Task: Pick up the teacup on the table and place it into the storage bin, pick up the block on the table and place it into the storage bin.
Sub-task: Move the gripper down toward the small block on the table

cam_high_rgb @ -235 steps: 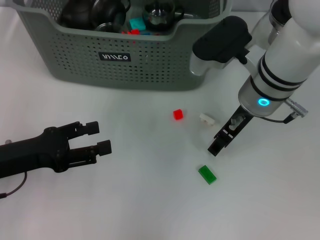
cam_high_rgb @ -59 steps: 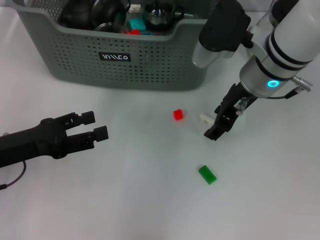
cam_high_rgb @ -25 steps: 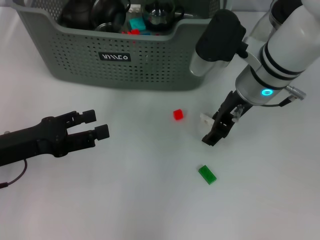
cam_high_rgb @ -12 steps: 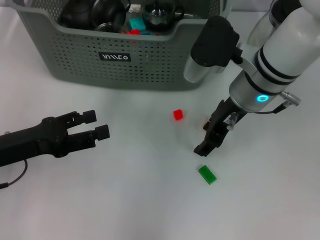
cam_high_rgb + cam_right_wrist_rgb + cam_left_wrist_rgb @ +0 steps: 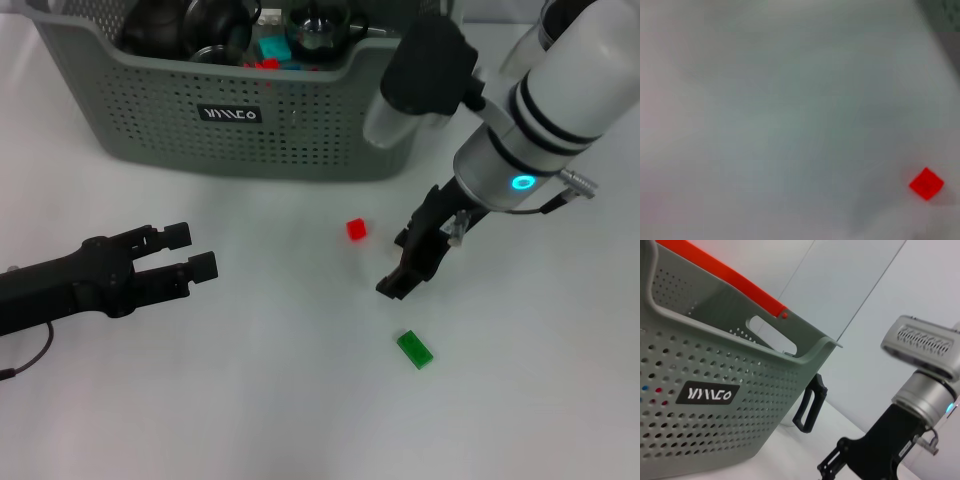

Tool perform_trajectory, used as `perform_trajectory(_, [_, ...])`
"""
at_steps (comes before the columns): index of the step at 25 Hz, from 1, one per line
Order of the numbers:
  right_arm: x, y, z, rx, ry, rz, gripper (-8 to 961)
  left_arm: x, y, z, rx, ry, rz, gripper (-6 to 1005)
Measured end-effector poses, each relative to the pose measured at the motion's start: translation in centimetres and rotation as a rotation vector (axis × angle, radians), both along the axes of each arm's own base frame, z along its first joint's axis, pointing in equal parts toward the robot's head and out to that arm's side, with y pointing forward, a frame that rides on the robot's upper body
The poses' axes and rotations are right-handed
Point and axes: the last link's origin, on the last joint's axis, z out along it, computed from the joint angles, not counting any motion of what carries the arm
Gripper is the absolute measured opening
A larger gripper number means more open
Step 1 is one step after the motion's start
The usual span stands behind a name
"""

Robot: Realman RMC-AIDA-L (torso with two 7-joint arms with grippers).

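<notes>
Head view, right gripper (image 5: 398, 281) hides white block

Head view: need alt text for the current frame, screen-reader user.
The white right arm's black gripper hangs over a white table, between a small red block and a green rectangular block. The black left gripper sits open, apart from them. A perforated grey-green storage bin stands behind.

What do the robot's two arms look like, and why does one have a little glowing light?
The right arm is fat and white with black bands, a glowing turquoise ring and a thin black cable. Its right gripper is slim and black. The left arm is all black, with a thin black cable; the left gripper has two blocky fingers. What the light means can't be seen.
</notes>
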Motion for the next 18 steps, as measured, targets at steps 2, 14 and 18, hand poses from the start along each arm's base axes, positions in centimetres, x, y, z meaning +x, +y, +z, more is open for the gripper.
perform_trajectory(2, [-0.3, 0.2, 0.4, 0.021, 0.012, -0.004, 732, 0.0, 0.0, 0.0, 0.000, 0.000, 0.001, 801])
perform_trajectory(14, [-0.7, 1.0, 0.8, 0.191, -0.076, -0.151, 733, -0.2, 0.1, 0.0, 0.005, 0.010, 0.009, 800])
perform_trajectory(18, [-0.7, 1.0, 0.6, 0.205, -0.071, -0.177, 732, -0.2, 0.1, -0.1, 0.005, 0.010, 0.008, 800])
